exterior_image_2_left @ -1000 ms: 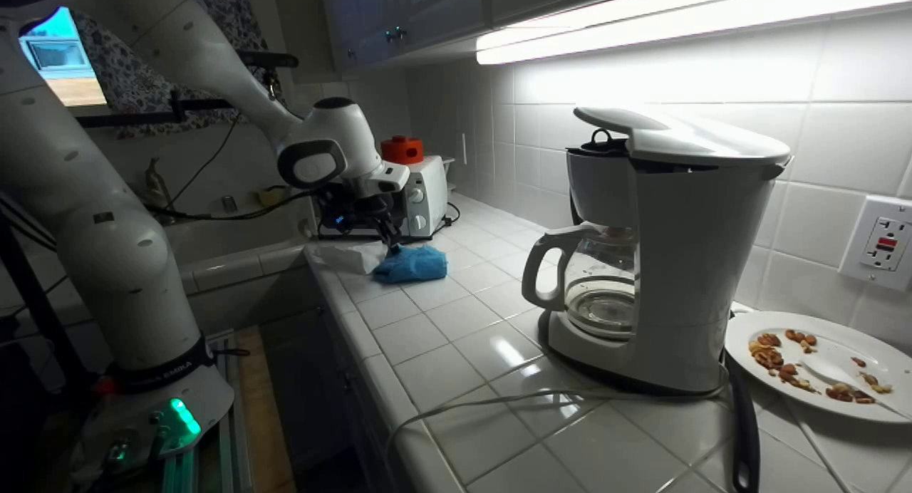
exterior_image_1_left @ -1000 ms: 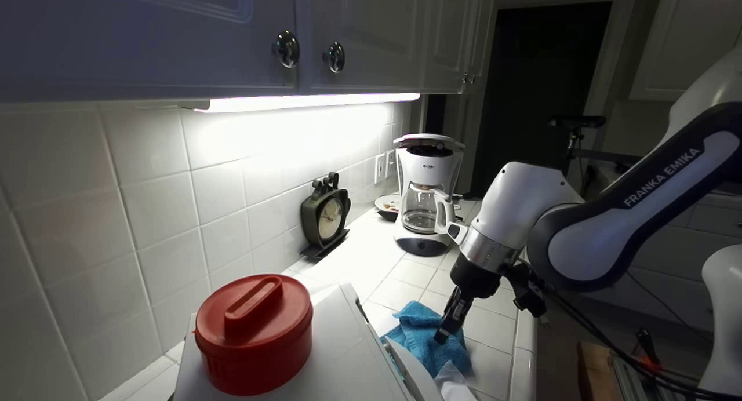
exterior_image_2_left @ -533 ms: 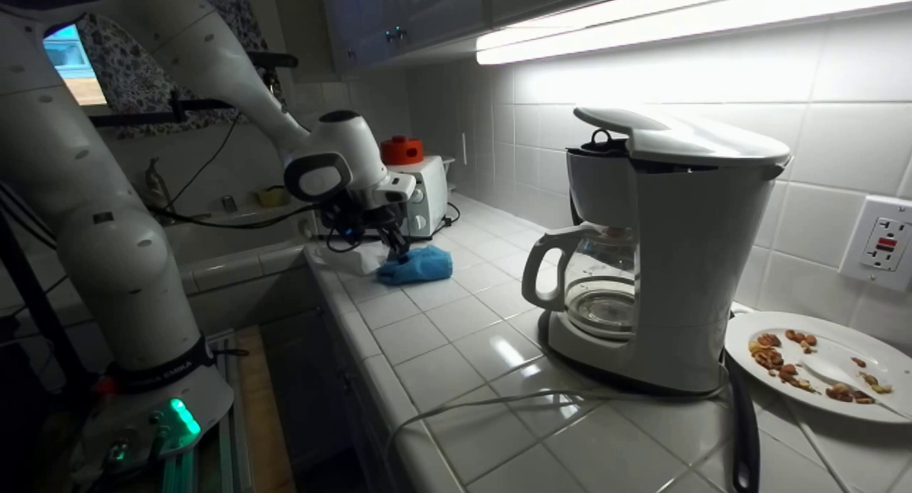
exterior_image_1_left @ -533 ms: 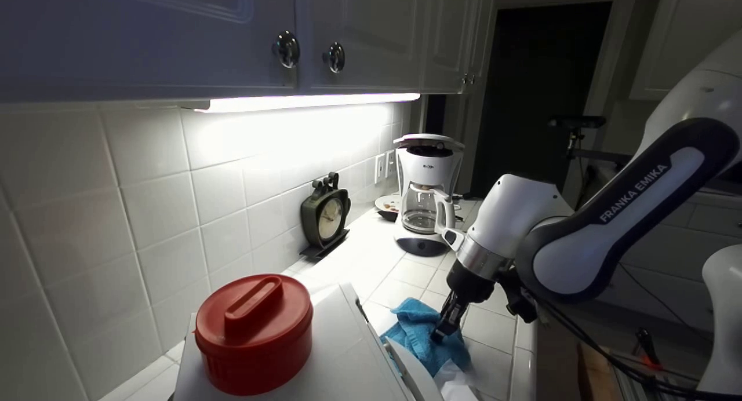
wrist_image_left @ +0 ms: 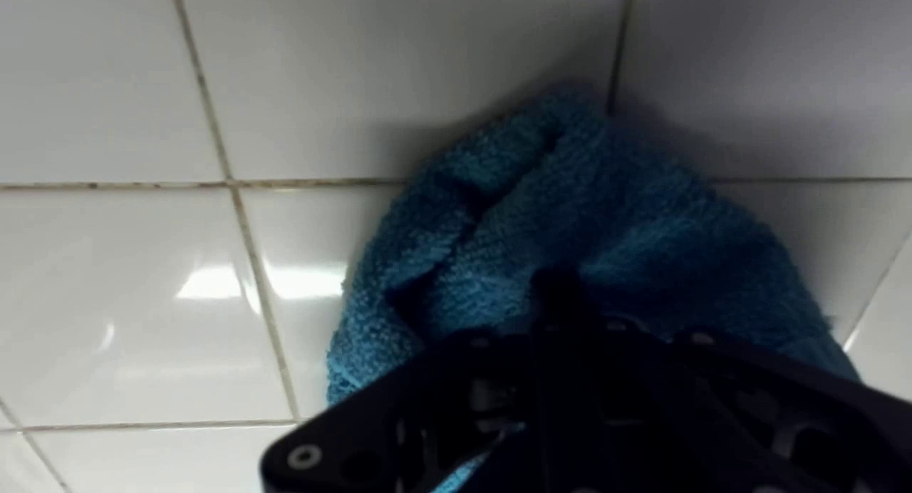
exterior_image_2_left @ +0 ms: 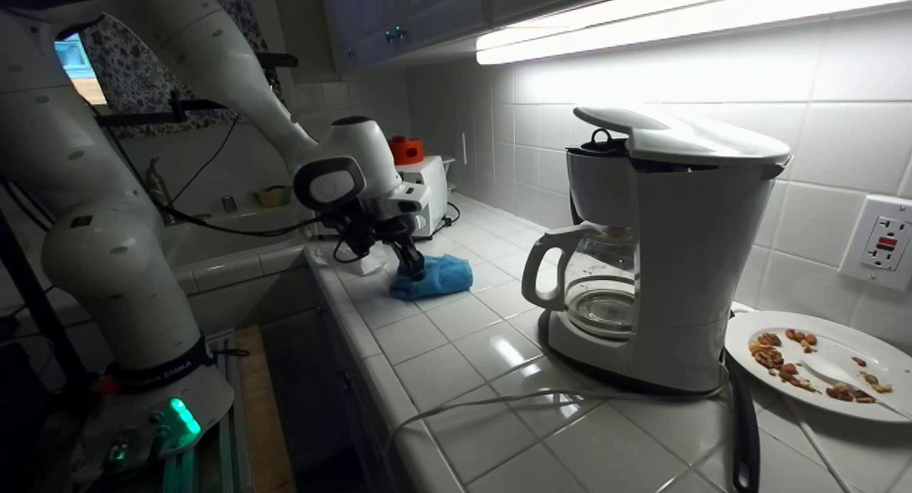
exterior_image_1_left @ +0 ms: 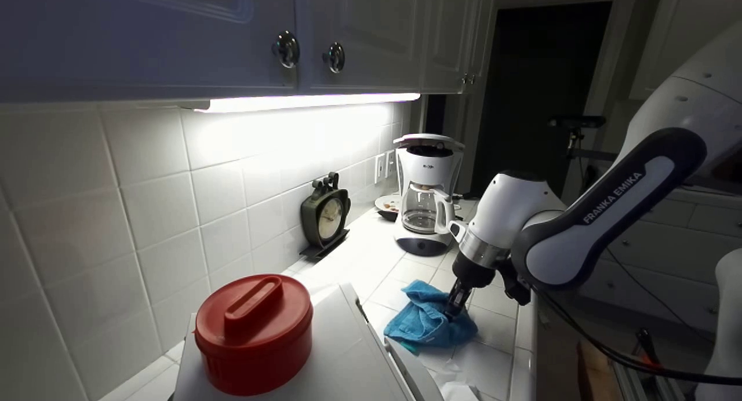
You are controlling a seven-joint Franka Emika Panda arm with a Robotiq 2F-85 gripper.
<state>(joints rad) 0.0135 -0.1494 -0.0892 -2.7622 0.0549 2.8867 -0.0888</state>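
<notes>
A crumpled blue terry cloth (exterior_image_1_left: 426,323) lies on the white tiled counter (exterior_image_2_left: 456,318); it shows in both exterior views (exterior_image_2_left: 447,278) and fills the middle of the wrist view (wrist_image_left: 605,179). My gripper (exterior_image_1_left: 451,315) points down at a tilt onto the cloth, its tips pressed into the folds (exterior_image_2_left: 417,273). In the wrist view the dark fingers of the gripper (wrist_image_left: 559,286) stand together, with cloth around the tips. The cloth bunches at the fingertips and moves with them. The pinched part itself is hidden. A crumpled white sheet (exterior_image_1_left: 458,389) lies beside the cloth.
A white countertop oven (exterior_image_1_left: 348,349) bears a red lidded container (exterior_image_1_left: 253,337). A white coffee maker (exterior_image_2_left: 684,279) with glass carafe stands farther along, its cord (exterior_image_2_left: 499,400) crossing the counter. A plate (exterior_image_2_left: 841,325) of nuts sits behind it. A dark dial clock or scale (exterior_image_1_left: 327,215) stands by the wall.
My gripper has moved along the counter away from the oven, toward the coffee maker. The blue cloth has slid with it, and the white sheet stays by the oven.
</notes>
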